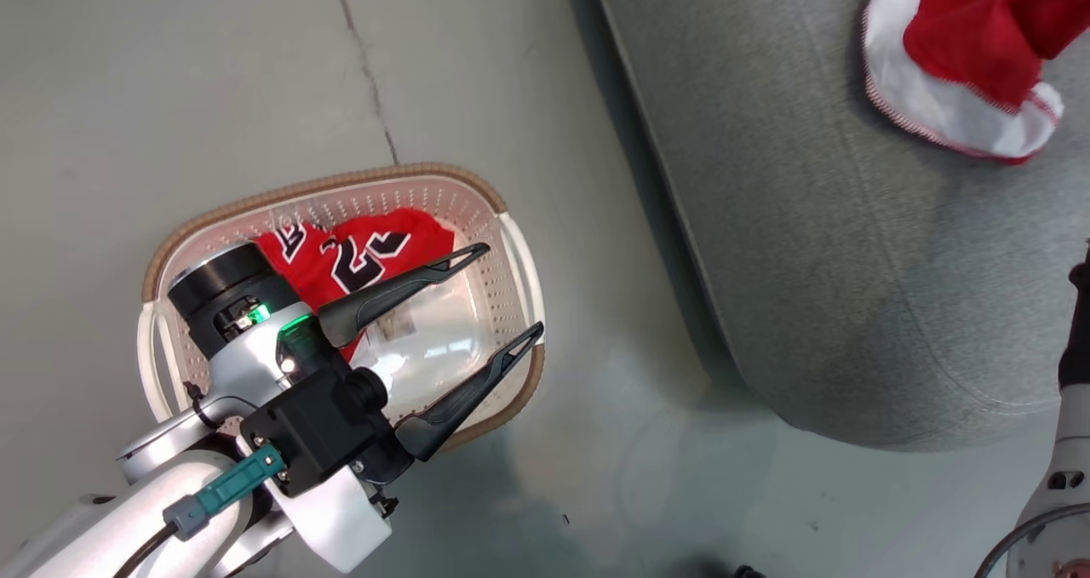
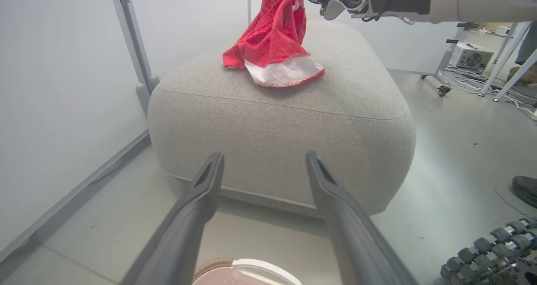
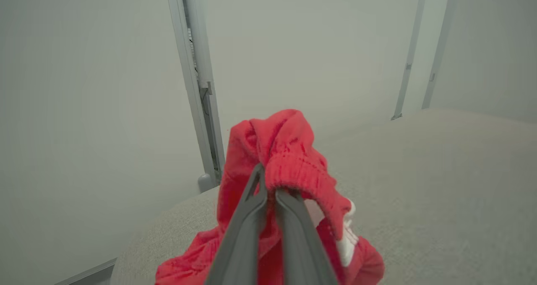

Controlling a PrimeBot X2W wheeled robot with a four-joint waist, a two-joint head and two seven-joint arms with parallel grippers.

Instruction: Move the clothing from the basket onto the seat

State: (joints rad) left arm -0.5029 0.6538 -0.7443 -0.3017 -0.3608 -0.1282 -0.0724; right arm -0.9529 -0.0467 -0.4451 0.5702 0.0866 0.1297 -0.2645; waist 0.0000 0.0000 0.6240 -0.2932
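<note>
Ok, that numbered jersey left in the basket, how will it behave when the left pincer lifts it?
Probably floppy: the jersey lies crumpled against the basket wall, so it should drape and trail. Likely light, like the red garment hanging limp from the shut right pincer. A hem might snag on the rim.

There were two red garments: one numbered jersey (image 1: 366,250) and one piece with a white band (image 1: 928,101). There was one cream basket (image 1: 383,174), one large grey seat (image 1: 809,237), and two dark two-fingered pincers, namely one left pincer (image 1: 512,288) and one right pincer (image 3: 269,180).
</note>
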